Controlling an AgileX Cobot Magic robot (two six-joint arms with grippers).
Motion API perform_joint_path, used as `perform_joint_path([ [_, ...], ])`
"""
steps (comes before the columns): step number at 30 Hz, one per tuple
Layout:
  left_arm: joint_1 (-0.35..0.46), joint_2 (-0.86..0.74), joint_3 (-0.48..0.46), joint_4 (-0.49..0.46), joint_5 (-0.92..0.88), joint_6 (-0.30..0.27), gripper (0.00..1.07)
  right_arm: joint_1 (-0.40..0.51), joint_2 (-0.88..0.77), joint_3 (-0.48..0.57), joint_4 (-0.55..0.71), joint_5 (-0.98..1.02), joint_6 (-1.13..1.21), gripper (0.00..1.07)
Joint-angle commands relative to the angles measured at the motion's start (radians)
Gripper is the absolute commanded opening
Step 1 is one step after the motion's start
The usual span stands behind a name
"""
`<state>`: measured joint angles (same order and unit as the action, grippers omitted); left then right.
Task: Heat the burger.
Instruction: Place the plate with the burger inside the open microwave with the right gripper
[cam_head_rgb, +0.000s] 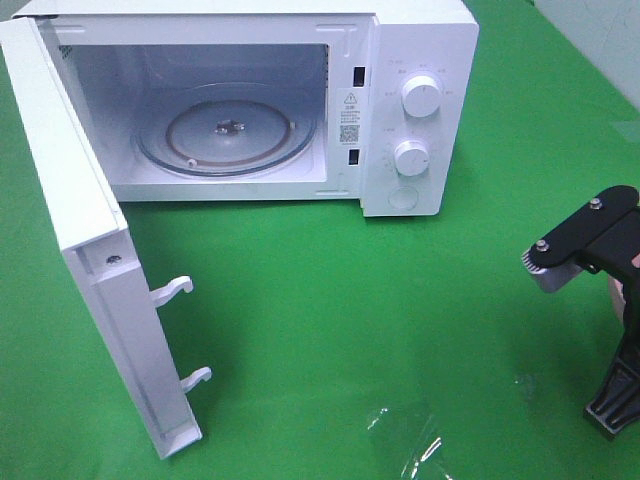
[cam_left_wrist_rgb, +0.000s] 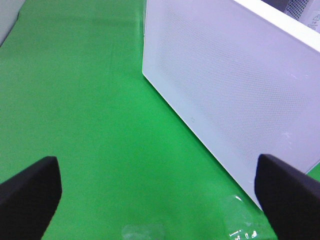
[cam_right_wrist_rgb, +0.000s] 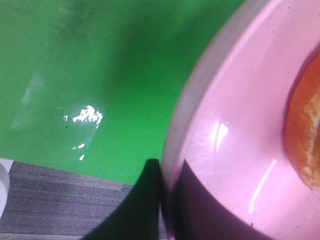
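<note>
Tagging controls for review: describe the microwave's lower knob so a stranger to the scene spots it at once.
Start at the white microwave, door swung open, on the green cloth. On the panel right of its cavity are two round white knobs. The lower knob sits under the upper knob, just above the flat round button.

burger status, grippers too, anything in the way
Left gripper open, empty. Right gripper shut on pink plate rim, burger on it. Microwave door open.

A white microwave stands on green cloth.
</note>
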<state>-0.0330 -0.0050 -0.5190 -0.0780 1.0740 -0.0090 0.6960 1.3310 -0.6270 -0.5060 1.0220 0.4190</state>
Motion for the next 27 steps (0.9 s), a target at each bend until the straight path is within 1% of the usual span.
perform_joint_path([
  [1,0.001,-0.016,0.003,-0.004,-0.007,0.001,0.96,0.057,-0.006,0.003,-0.067,0.039,-0.012,0.00],
  [4,0.001,-0.016,0.003,-0.004,-0.007,0.001,0.96,0.108,-0.006,0.003,-0.067,0.039,-0.016,0.00],
  [7,0.001,-0.016,0.003,-0.004,-0.007,0.001,0.96,0.123,-0.006,0.003,-0.068,0.039,-0.016,0.00],
  [9,0.001,-0.016,0.003,-0.004,-0.007,0.001,0.96,0.175,-0.006,0.003,-0.070,0.044,-0.016,0.00],
  [12,0.001,-0.016,0.003,-0.004,-0.007,0.001,0.96,0.185,-0.006,0.003,-0.071,0.045,-0.016,0.00],
  [14,0.001,-0.016,0.003,-0.004,-0.007,0.001,0.96,0.237,-0.006,0.003,-0.071,0.059,-0.016,0.00],
  [15,0.001,-0.016,0.003,-0.004,-0.007,0.001,0.96,0.237,-0.006,0.003,-0.071,0.059,-0.016,0.00],
  [16,0.001,-0.016,0.003,-0.004,-0.007,0.001,0.96,0.263,-0.006,0.003,-0.071,0.061,-0.016,0.00],
  [18,0.001,-0.016,0.003,-0.004,-0.007,0.001,0.96,0.275,-0.006,0.003,-0.071,0.061,-0.015,0.00],
  [19,0.001,-0.016,0.003,-0.004,-0.007,0.001,0.96,0.304,-0.006,0.003,-0.071,0.061,-0.015,0.00],
  [20,0.001,-0.016,0.003,-0.004,-0.007,0.001,0.96,0.304,-0.006,0.003,-0.071,0.061,-0.015,0.00],
  [21,0.001,-0.016,0.003,-0.004,-0.007,0.001,0.96,0.341,-0.006,0.003,-0.071,0.061,-0.015,0.00],
  [22,0.001,-0.016,0.003,-0.004,-0.007,0.001,0.96,0.341,-0.006,0.003,-0.071,0.061,-0.015,0.00],
  [23,0.001,-0.016,0.003,-0.004,-0.007,0.001,0.96,0.374,-0.006,0.003,-0.071,0.061,-0.015,0.00],
  [24,0.001,-0.016,0.003,-0.004,-0.007,0.001,0.96,0.374,-0.006,0.003,-0.071,0.061,-0.015,0.00],
  [25,0.001,-0.016,0.003,-0.004,-0.007,0.001,0.96,0.393,-0.006,0.003,-0.071,0.063,-0.015,0.00],
  [26,0.001,-0.016,0.003,-0.004,-0.007,0.001,0.96,0.428,-0.006,0.003,-0.071,0.065,-0.015,0.00],
  [27,0.001,-0.016,0.003,-0.004,-0.007,0.001,0.96,0.428,-0.006,0.003,-0.071,0.065,-0.015,0.00],
])
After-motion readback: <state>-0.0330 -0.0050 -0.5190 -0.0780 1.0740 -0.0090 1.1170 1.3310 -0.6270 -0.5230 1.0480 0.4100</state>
